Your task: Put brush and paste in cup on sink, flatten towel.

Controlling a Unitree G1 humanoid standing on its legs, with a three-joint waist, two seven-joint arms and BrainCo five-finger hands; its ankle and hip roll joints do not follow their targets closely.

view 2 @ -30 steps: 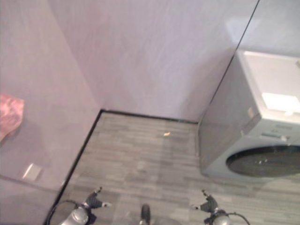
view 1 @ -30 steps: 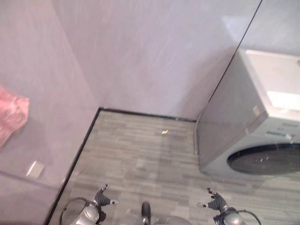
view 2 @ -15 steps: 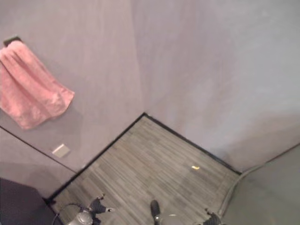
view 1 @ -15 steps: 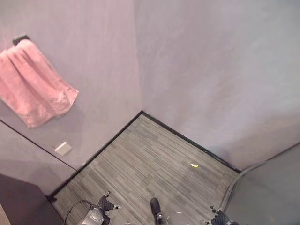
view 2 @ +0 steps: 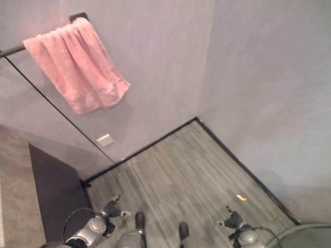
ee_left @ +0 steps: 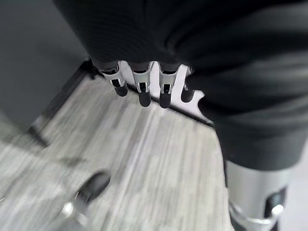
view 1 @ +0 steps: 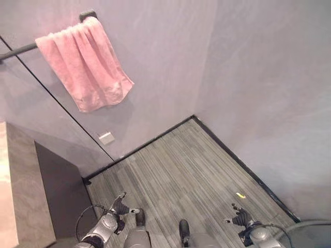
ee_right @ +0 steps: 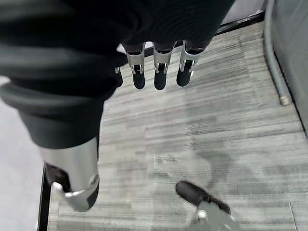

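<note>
floor [view 1: 176, 170]: grey planks | small yellow scrap [view 1: 240, 195] lying near right wall's skirting

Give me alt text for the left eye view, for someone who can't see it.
A pink towel hangs bunched on a dark wall rail above grey plank floor. Both robot hands hang low, open and empty: left robot hand, right robot hand.

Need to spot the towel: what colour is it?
Pink; the towel on the rail shows best in the left eye view.

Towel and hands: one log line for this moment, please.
towel: hanging bunched on wall bar | left hand: open, empty | right hand: open, empty
</note>
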